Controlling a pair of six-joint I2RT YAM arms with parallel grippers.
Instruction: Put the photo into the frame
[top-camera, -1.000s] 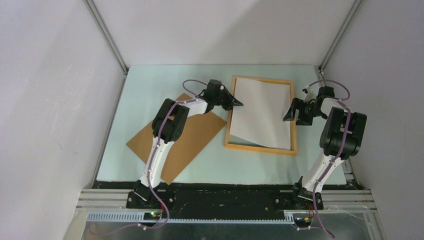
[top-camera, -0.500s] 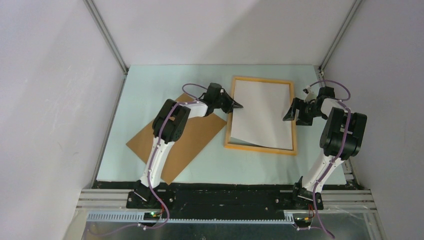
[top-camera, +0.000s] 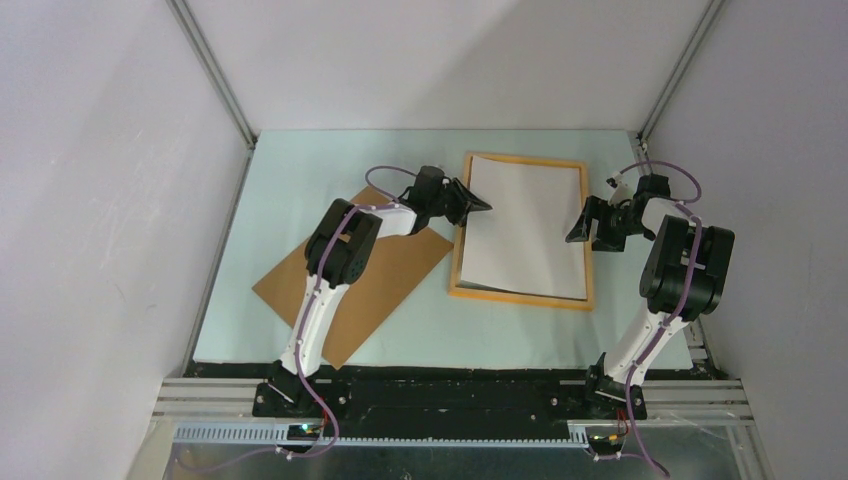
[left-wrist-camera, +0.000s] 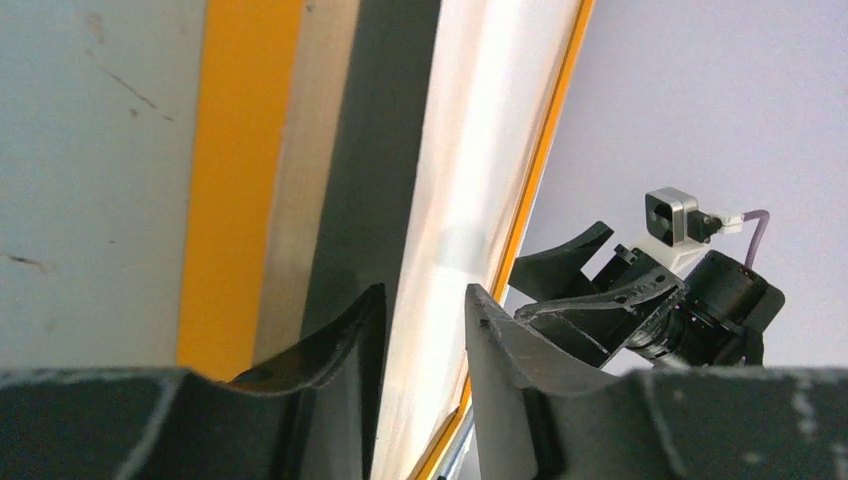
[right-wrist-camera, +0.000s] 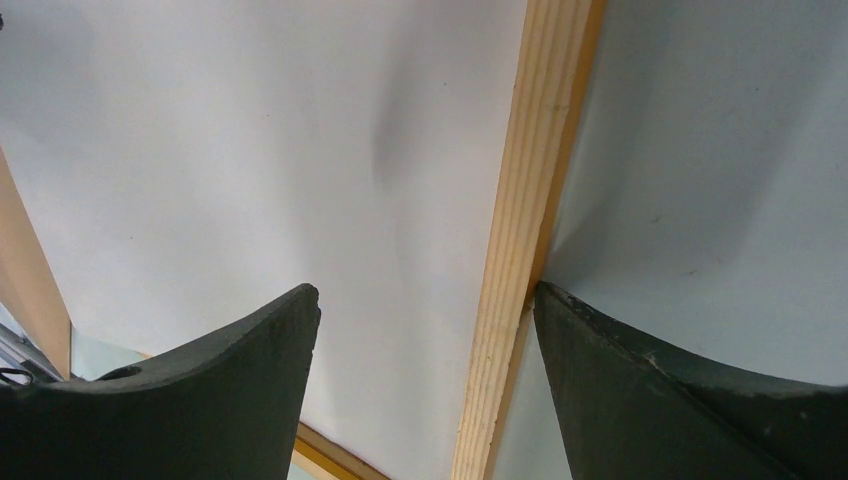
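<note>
The photo (top-camera: 525, 225) lies white back up inside the orange-yellow frame (top-camera: 520, 296) on the mat. My left gripper (top-camera: 482, 207) sits at the frame's left rail, open. In the left wrist view its fingertips (left-wrist-camera: 425, 292) stand apart on either side of the photo's (left-wrist-camera: 470, 150) left edge without pinching it. A dark shadow shows under that edge beside the frame rail (left-wrist-camera: 240, 170). My right gripper (top-camera: 576, 234) is open over the right rail. In its wrist view the gripper (right-wrist-camera: 425, 290) has one finger over the photo (right-wrist-camera: 250, 150) and the other outside the rail (right-wrist-camera: 520, 200).
A plain brown backing board (top-camera: 370, 270) lies slanted on the pale green mat (top-camera: 300, 180) left of the frame, under the left arm. Grey walls with metal posts close in the back and sides. The arms' base rail (top-camera: 450, 395) runs along the near edge.
The left gripper's jaws have opened off the photo's left edge. The photo, skewed across the frame's near rail a second ago, now lies a little straighter but still skewed within the frame. The right arm has not moved.
</note>
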